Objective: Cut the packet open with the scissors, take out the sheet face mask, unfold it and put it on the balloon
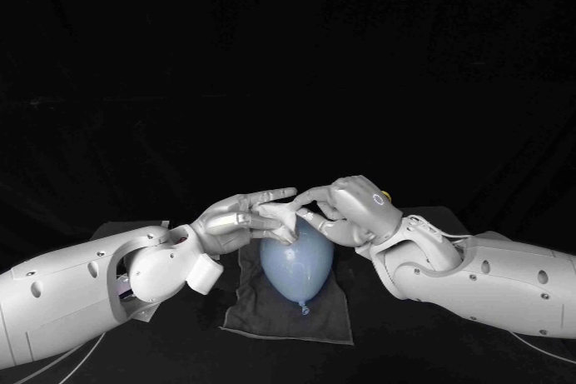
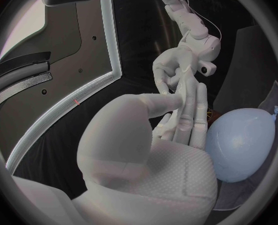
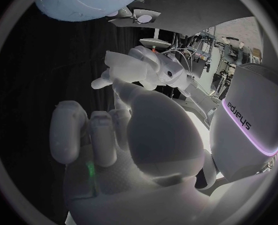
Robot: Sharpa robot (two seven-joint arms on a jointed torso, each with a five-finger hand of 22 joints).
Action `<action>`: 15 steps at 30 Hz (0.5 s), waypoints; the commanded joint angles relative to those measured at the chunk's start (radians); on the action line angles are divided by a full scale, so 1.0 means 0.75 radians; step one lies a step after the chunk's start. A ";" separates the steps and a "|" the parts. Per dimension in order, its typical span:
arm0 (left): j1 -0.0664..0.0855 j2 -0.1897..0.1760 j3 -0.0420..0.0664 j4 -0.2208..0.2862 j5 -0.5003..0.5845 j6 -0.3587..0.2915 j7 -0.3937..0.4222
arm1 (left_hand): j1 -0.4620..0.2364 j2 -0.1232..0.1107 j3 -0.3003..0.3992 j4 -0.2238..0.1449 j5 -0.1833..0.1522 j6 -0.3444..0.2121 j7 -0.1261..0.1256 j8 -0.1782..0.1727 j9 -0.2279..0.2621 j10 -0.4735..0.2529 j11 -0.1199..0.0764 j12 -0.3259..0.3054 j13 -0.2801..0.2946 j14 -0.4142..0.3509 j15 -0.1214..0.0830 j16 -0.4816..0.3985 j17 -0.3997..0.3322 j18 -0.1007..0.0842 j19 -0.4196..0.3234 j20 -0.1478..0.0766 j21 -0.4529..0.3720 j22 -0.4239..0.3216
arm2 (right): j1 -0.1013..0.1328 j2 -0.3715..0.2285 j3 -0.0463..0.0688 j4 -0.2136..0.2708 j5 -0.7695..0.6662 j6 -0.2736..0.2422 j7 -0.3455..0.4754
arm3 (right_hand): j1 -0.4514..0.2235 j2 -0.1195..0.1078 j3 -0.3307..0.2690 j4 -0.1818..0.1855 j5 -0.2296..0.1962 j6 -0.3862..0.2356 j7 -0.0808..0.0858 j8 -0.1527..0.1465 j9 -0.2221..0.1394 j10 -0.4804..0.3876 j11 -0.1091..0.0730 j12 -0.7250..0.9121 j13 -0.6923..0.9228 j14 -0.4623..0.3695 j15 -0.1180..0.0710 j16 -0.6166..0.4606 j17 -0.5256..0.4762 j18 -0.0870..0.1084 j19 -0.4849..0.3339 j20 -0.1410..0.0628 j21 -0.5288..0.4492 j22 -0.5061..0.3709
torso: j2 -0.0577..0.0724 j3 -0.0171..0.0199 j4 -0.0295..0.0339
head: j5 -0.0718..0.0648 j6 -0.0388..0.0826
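Note:
A pale blue balloon (image 1: 295, 266) lies on a dark cloth (image 1: 258, 317) in the middle of the table, its knot toward me. Over its far end my left hand (image 1: 240, 221) and my right hand (image 1: 350, 207) meet, and both hold the white sheet face mask (image 1: 281, 217) between their fingertips. The mask hangs crumpled in the air, clear of the balloon. In the left wrist view my left hand (image 2: 176, 120) reaches toward my right hand (image 2: 186, 65), with the balloon (image 2: 242, 145) beside them. In the right wrist view the balloon (image 3: 88, 2) is cut off at the top edge.
The black table (image 1: 288, 109) stretches away behind the hands. The dark cloth reaches a little past the balloon on both sides and toward me.

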 commanded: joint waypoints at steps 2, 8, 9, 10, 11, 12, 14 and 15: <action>0.002 0.002 0.001 0.000 -0.007 -0.033 -0.005 | -0.154 -0.017 -0.170 0.123 -0.002 0.024 0.117 0.012 0.006 0.106 0.009 0.025 0.013 -0.082 0.022 0.005 -0.001 -0.013 -0.040 0.040 -0.053 -0.032 | 0.002 -0.012 0.002 0.014 -0.022 -0.044 -0.029 | -0.010 0.000 0.007 -0.001 0.000 0.004 -0.008 0.008 0.018 0.092 -0.014 0.007 0.278 0.139 -0.009 0.005 0.351 -0.025 0.017 -0.009 0.007 0.266 | 0.000 0.0002 -0.0012 | 0.003 0.000; 0.002 0.002 0.001 -0.006 -0.006 -0.126 -0.020 | -0.284 -0.062 -0.485 0.394 0.002 0.056 0.113 0.025 0.017 0.299 0.002 0.109 0.023 -0.229 0.042 -0.001 -0.016 0.021 0.012 0.089 -0.371 -0.274 | 0.002 -0.032 0.003 0.035 -0.023 -0.023 -0.027 | -0.015 -0.003 0.015 -0.005 0.000 -0.002 -0.010 0.021 0.031 0.094 -0.015 0.012 0.282 0.139 -0.011 0.005 0.351 -0.025 0.017 -0.011 0.008 0.266 | 0.000 0.0007 -0.0007 | 0.004 0.001; 0.002 0.001 0.001 -0.007 -0.005 -0.140 -0.022 | -0.285 -0.058 -0.501 0.417 0.002 0.054 0.113 0.025 0.017 0.313 -0.001 0.116 0.022 -0.238 0.043 -0.007 -0.019 0.021 0.022 0.089 -0.399 -0.296 | 0.002 -0.035 0.003 0.039 -0.023 -0.018 -0.027 | -0.015 -0.003 0.015 -0.005 0.000 -0.002 -0.010 0.021 0.031 0.094 -0.015 0.012 0.282 0.139 -0.011 0.005 0.351 -0.025 0.017 -0.011 0.008 0.266 | 0.000 0.0009 -0.0007 | 0.006 0.001; 0.002 0.001 0.001 -0.008 -0.004 -0.149 -0.024 | -0.264 -0.055 -0.528 0.451 0.002 0.057 0.118 0.027 0.019 0.322 -0.002 0.118 0.017 -0.252 0.045 -0.020 -0.025 0.021 0.051 0.089 -0.458 -0.344 | 0.002 -0.038 0.003 0.041 -0.023 -0.014 -0.026 | -0.015 -0.003 0.015 -0.005 0.000 -0.002 -0.010 0.021 0.031 0.094 -0.015 0.012 0.282 0.139 -0.011 0.005 0.351 -0.025 0.017 -0.011 0.008 0.266 | 0.000 0.0010 -0.0008 | 0.006 0.001; 0.002 0.001 0.001 -0.008 -0.002 -0.160 -0.026 | -0.257 -0.053 -0.543 0.472 0.002 0.058 0.121 0.028 0.019 0.329 0.000 0.120 0.016 -0.271 0.049 -0.039 -0.032 0.019 0.059 0.091 -0.492 -0.371 | 0.002 -0.041 0.003 0.044 -0.022 -0.008 -0.024 | -0.015 -0.003 0.015 -0.005 0.000 -0.002 -0.010 0.021 0.031 0.094 -0.015 0.012 0.282 0.139 -0.011 0.005 0.351 -0.025 0.017 -0.011 0.008 0.266 | 0.000 0.0007 -0.0011 | 0.006 0.000; 0.002 0.001 0.001 -0.009 -0.001 -0.169 -0.028 | -0.256 -0.053 -0.554 0.487 0.002 0.062 0.121 0.029 0.021 0.331 0.001 0.120 0.016 -0.281 0.052 -0.053 -0.038 0.018 0.064 0.092 -0.514 -0.388 | 0.002 -0.043 0.003 0.047 -0.022 -0.003 -0.023 | -0.015 -0.003 0.015 -0.005 0.000 -0.002 -0.010 0.021 0.031 0.094 -0.015 0.012 0.282 0.139 -0.011 0.005 0.351 -0.025 0.017 -0.011 0.008 0.266 | 0.000 0.0002 -0.0013 | 0.006 0.000; 0.002 0.001 0.001 -0.009 0.002 -0.179 -0.032 | -0.244 -0.061 -0.599 0.537 0.001 0.061 0.123 0.030 0.022 0.327 0.004 0.110 0.015 -0.275 0.053 -0.087 -0.049 0.018 0.104 0.094 -0.577 -0.440 | 0.003 -0.047 0.003 0.050 -0.022 0.005 -0.022 | -0.018 -0.004 0.018 -0.006 0.000 -0.005 -0.010 0.026 0.036 0.095 -0.016 0.013 0.283 0.139 -0.012 0.005 0.351 -0.026 0.017 -0.012 0.010 0.266 | 0.000 0.0003 -0.0013 | 0.007 0.001; 0.002 0.001 0.001 -0.010 0.003 -0.183 -0.033 | -0.242 -0.054 -0.608 0.553 0.001 0.061 0.124 0.031 0.022 0.327 0.003 0.107 0.015 -0.273 0.056 -0.095 -0.052 0.019 0.114 0.092 -0.591 -0.452 | 0.003 -0.048 0.003 0.051 -0.022 0.008 -0.022 | -0.018 -0.004 0.018 -0.006 0.000 -0.005 -0.010 0.026 0.036 0.095 -0.016 0.013 0.283 0.139 -0.012 0.005 0.351 -0.026 0.017 -0.012 0.010 0.266 | 0.000 0.0002 -0.0012 | 0.008 0.000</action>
